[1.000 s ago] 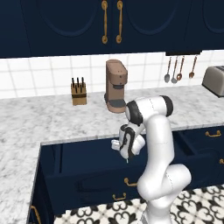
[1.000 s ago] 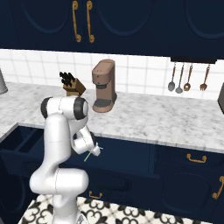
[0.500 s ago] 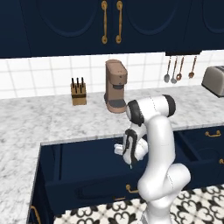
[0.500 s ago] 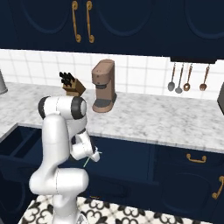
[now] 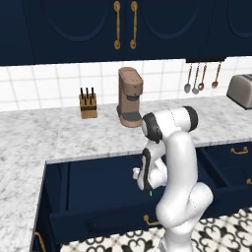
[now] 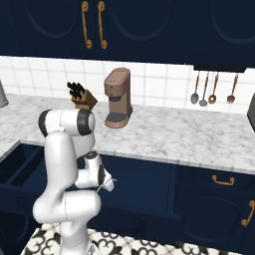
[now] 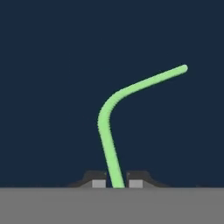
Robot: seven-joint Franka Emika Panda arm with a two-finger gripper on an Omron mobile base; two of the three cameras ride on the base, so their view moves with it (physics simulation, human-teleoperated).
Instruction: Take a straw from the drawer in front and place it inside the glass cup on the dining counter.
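My gripper [image 7: 117, 183] is shut on the lower end of the green straw [image 7: 107, 118], which rises from between the two finger tips and bends to the right against a plain navy surface. In the left base view the gripper [image 5: 146, 188] points down over the pulled-out top navy drawer [image 5: 93, 192], with a sliver of the straw [image 5: 150, 192] below it. In the right base view the gripper [image 6: 105, 186] hangs over the open drawer [image 6: 17, 162]. The glass cup and the dining counter are out of view.
A marble counter [image 5: 54, 138] with a tile backsplash runs behind the drawer and carries a brown coffee machine [image 5: 130, 97], a knife block [image 5: 88, 103] and a toaster [image 5: 242, 91]. Utensils [image 5: 199, 78] hang on the wall. Lower navy drawers with brass handles [image 6: 223, 180] stand to the right.
The hand has moved a little lower and back toward the base, still holding the straw. The counter items have kept their places.
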